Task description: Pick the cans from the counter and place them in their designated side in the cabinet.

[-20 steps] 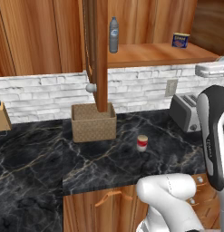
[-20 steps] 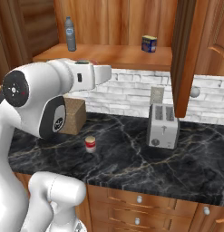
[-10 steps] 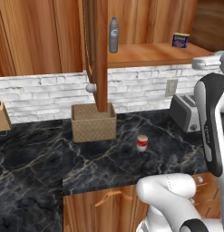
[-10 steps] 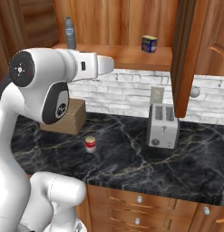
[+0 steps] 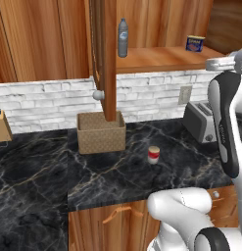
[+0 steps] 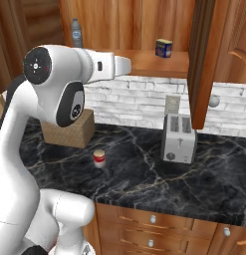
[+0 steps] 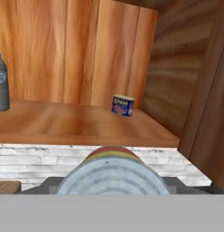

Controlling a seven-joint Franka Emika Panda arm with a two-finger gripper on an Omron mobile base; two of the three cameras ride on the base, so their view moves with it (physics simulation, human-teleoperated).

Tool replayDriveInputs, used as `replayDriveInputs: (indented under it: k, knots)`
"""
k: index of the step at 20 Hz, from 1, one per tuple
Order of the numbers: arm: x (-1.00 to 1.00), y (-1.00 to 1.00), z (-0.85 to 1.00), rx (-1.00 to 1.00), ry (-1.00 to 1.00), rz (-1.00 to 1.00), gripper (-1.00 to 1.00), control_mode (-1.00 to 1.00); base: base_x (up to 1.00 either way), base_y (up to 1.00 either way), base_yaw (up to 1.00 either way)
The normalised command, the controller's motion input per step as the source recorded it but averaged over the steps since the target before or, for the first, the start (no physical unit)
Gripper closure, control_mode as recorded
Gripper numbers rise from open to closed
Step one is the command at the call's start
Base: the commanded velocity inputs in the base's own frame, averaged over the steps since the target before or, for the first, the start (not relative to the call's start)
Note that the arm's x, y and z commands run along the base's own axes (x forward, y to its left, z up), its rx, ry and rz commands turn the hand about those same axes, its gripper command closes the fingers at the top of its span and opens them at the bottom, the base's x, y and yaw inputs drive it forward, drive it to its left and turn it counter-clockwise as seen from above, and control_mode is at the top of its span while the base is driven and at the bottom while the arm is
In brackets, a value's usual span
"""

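In the hand view we see our pincer (image 7: pixel 112 192) clamped on the shorter can (image 7: pixel 112 174), whose ringed grey-blue top and orange-red rim fill the lower middle of that view, raised in front of the cabinet (image 7: pixel 86 54). Ahead of it lies the cabinet's wooden shelf (image 7: pixel 77 122), with the blue tin (image 7: pixel 123 105) standing towards the right and the clear bottle (image 7: pixel 1 82) at the far left. In the base views we find the other can (image 5: pixel 153 154), red with a white band, upright on the black marble counter (image 5: pixel 39 181), between the woven basket (image 5: pixel 101 132) and the toaster (image 5: pixel 201 120). The tall narrow cabinet door (image 5: pixel 109 56) hangs open above the basket.
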Motion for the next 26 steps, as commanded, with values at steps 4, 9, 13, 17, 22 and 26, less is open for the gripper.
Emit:
replayDriveInputs:
  k: [4, 9, 13, 17, 22, 26]
  knots:
    - [0.24, -0.12, 0.00, 0.00, 0.01, 0.00, 1.00, -1.00, 0.00, 0.00, 0.00]
    - [0.24, -0.10, -0.02, 0.00, 0.04, 0.00, 1.00, -1.00, 0.00, 0.00, 0.00]
    - [0.23, -0.06, -0.07, 0.00, 0.08, 0.00, 1.00, -1.00, 0.00, 0.00, 0.00]
    - [0.24, -0.06, -0.02, 0.00, 0.05, 0.00, 1.00, -1.00, 0.00, 0.00, 0.00]
    - [0.20, -0.12, 0.00, 0.00, 0.00, 0.00, 1.00, -1.00, 0.00, 0.00, 0.00]
    - [0.22, -0.08, -0.09, 0.00, 0.00, 0.00, 1.00, -1.00, 0.00, 0.00, 0.00]
